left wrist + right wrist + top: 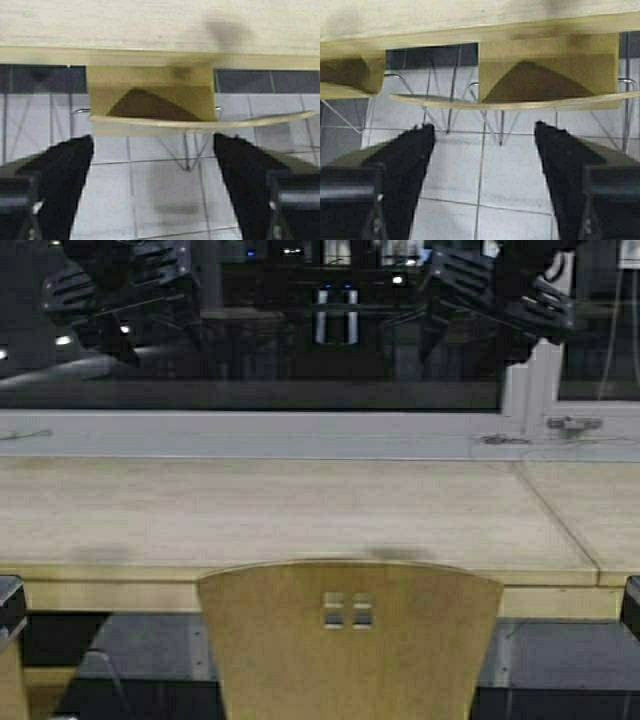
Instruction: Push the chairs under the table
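Nearest, a tan chair [350,640] stood with its curved back just short of the desk [280,510] edge, seat tucked beneath. The left tool [152,170] and right tool [485,165] each hung open over pale floor tiles [505,185] behind chair backs. Beyond the beige desk ran a grey sill [250,432], then dark window glass [280,340]

Table [300,510]: light beige wood-grain top, pale yellowish edge. Chair [350,640]: yellow-tan plywood back, four small pale square cut-outs; thin chrome legs [192,150]. Floor [510,180]: light grey tiles, darker grout lines. Gripper fingers [65,175]: black. Window sill [250,430]: pale grey.
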Motion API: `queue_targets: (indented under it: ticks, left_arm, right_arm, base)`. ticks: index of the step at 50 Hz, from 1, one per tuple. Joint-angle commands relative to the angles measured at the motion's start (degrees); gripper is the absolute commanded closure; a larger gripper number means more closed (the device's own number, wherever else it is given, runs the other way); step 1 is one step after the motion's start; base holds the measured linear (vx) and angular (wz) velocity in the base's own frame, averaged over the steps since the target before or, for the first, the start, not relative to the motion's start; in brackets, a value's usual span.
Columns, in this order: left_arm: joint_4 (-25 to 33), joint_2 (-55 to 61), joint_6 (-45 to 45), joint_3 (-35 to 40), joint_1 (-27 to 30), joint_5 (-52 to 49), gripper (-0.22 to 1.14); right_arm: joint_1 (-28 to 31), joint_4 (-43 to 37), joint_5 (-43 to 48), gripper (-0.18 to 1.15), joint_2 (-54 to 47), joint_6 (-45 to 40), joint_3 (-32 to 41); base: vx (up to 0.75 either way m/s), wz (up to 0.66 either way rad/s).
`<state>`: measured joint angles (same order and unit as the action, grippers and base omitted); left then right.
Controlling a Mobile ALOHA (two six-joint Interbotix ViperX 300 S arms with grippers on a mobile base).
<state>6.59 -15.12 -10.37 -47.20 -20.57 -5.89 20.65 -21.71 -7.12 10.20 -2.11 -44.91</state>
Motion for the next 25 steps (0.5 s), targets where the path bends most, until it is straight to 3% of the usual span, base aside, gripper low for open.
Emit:
queue_targets:
  ticks: [1,25]
  left_arm:
    - [-1.2,-0.8,1.1,2.4,0.3,0.2,-0.1]
    - [-0.4,-1.1,0.9,2.2,0.3,-0.8,-0.1]
  right_arm:
    - [0.5,1.6,1.1,0.04,1.8,0.5,1.1]
    - [0.4,5.9,1.6,0.04,-0.1,1.5,1.7]
  base:
    - [-0.12,0.2]
    - [-0.12,0.2]
